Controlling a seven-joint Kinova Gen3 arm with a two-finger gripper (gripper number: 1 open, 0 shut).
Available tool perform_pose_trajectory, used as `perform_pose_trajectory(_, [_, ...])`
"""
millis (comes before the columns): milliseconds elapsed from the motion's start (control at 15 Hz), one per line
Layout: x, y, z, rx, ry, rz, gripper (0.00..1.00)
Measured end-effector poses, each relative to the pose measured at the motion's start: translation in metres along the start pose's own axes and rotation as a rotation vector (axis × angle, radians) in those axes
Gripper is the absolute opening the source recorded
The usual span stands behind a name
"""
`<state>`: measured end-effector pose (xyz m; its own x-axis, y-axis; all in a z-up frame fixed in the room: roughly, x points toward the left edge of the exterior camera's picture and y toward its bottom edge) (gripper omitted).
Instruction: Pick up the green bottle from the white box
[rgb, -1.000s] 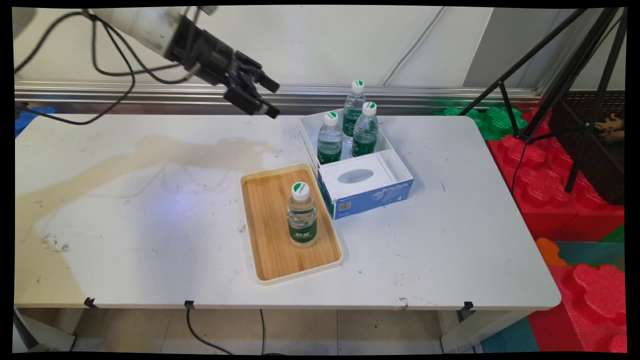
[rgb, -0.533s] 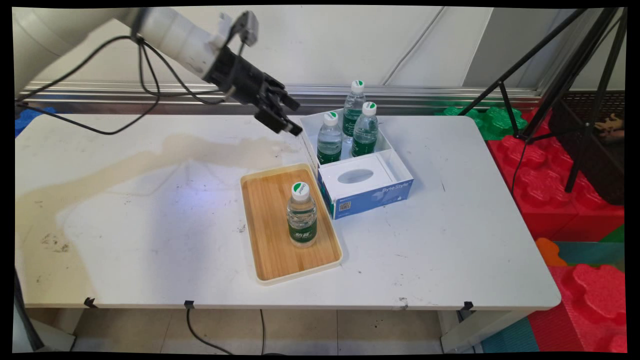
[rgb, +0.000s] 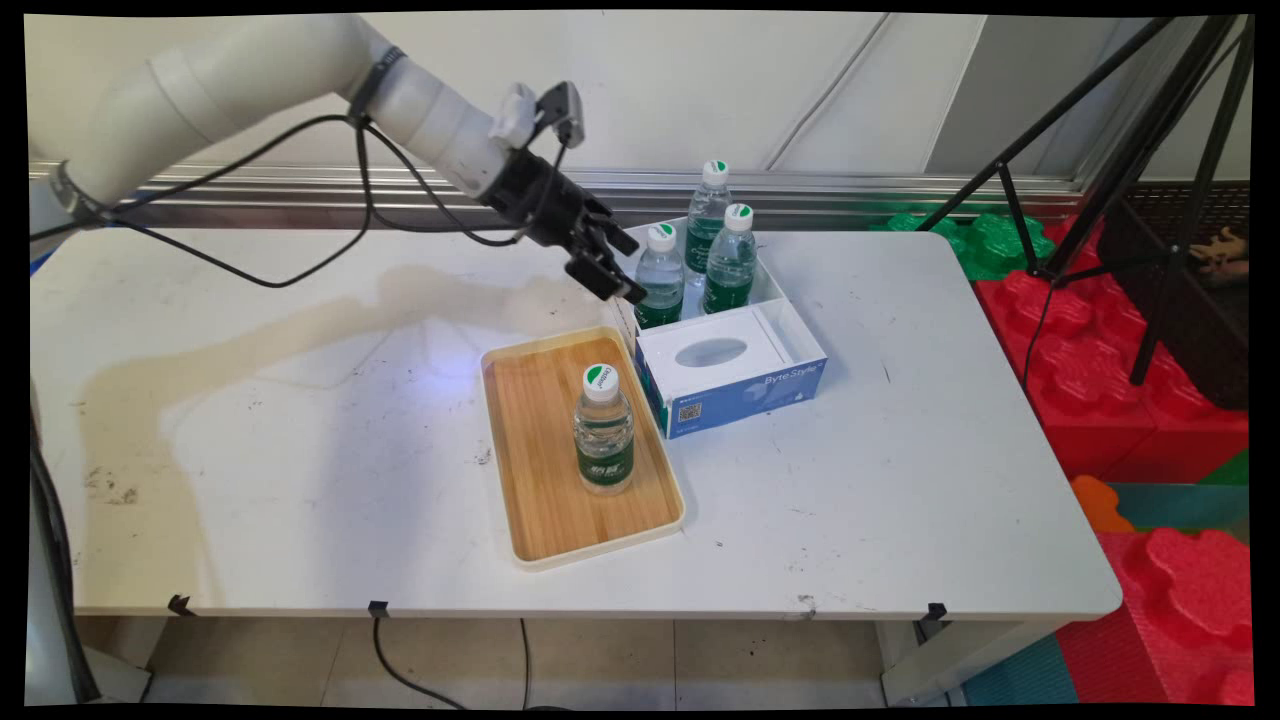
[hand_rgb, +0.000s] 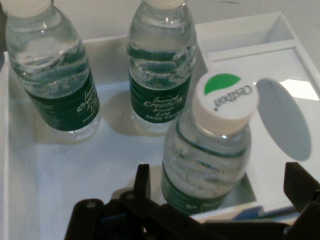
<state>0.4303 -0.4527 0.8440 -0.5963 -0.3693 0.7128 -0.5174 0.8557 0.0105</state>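
You're looking at a white arm (rgb: 250, 75) of smooth rounded tubular links entering from the upper left of the frame. A dark band rings its wrist. Black cables (rgb: 300, 230) loop beneath it. It ends in a black two-finger gripper (rgb: 612, 262) with jointed linkage, and a small grey-and-white module (rgb: 545, 105) sits atop the wrist.

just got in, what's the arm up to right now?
The gripper is empty, jaws open, reaching into the white box from its left side. It is lined up on the nearest bottle of the three water bottles standing there, one finger on each side of it, not yet touching as far as the views show. A fourth bottle stands upright on the wooden tray. A tissue box fills the box's near end.
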Motion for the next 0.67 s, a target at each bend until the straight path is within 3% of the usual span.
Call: perform_pose_trajectory(667, [0.001, -0.011, 0.05, -0.009, 0.008, -0.011, 1.0])
